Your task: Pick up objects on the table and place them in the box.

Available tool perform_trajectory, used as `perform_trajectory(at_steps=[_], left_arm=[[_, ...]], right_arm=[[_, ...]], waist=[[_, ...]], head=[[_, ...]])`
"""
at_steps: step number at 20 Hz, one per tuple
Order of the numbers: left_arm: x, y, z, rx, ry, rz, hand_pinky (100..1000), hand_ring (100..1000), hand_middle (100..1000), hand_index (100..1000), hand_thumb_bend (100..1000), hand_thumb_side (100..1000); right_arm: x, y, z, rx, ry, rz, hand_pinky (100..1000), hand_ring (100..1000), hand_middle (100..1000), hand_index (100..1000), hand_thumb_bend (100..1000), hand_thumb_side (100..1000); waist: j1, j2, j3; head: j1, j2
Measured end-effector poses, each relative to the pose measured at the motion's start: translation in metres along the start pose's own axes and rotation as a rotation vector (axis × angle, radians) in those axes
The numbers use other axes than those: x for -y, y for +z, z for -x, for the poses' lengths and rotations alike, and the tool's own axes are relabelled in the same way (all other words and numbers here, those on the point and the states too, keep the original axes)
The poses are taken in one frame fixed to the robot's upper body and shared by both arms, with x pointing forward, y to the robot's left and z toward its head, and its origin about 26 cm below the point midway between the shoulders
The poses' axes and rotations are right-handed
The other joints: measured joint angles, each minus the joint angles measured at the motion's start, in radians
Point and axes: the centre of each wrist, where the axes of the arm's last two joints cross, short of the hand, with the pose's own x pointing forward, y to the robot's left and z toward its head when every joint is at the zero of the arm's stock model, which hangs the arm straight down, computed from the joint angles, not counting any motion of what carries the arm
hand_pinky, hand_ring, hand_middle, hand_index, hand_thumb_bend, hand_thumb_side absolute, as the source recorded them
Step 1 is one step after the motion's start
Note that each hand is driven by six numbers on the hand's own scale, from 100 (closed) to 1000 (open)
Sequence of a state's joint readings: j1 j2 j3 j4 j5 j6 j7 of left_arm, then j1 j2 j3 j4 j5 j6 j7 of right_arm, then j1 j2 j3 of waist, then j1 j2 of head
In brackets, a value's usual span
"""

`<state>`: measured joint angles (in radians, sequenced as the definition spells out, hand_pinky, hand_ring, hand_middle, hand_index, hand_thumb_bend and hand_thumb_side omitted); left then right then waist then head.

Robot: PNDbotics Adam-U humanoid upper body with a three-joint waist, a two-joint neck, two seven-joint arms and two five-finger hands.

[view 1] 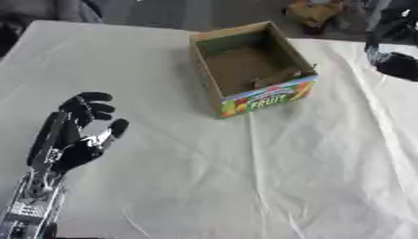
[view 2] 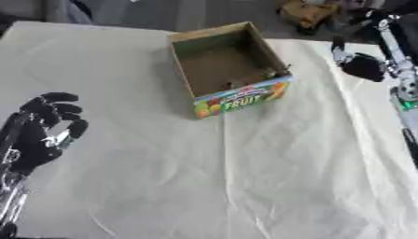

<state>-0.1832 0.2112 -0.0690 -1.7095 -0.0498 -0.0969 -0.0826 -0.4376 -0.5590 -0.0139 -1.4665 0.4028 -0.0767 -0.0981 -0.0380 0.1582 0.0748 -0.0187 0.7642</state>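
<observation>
- Left eye view: the left hand [view 1: 78,133] is raised above the table [view 1: 245,186] at the lower left, fingers loosely curled at the tips, thumb apart, holding nothing.
- An open cardboard box [view 1: 249,70] stands on the white cloth toward the far middle, its front panel printed with bright fruit pictures and the word FRUIT.
- Some small dark thing lies at the box's inner right corner; what it is cannot be made out.
- The right hand shows only as a dark shape at the upper right edge, well apart from the box.
- Right eye view: the right hand [view 2: 361,65] hangs over the table's far right side, near the box but not touching it; whether its fingers are spread or curled cannot be told.
- The right arm [view 2: 396,51] runs in from the middle of the right edge, black with silver parts.
</observation>
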Motion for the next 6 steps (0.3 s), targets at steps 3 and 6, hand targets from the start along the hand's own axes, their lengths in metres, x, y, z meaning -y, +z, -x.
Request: perform_trajectory(at_steps=[3, 6], left_arm=[[0.000, 0.000, 0.000, 0.000, 0.000, -0.005, 672, 691, 710, 732, 631, 355], [0.000, 0.000, 0.000, -0.001, 0.000, -0.011, 673, 698, 716, 732, 633, 357]], right_arm=[[-0.007, 0.015, -0.009, -0.002, -0.079, 0.056, 625, 621, 669, 839, 100, 279], [-0.011, 0.027, -0.021, -0.005, -0.159, 0.110, 623, 618, 666, 835, 100, 301]], waist=[[0.001, 0.004, -0.001], [0.003, 0.010, -0.001]], head=[[0.006, 0.000], [0.007, 0.000]])
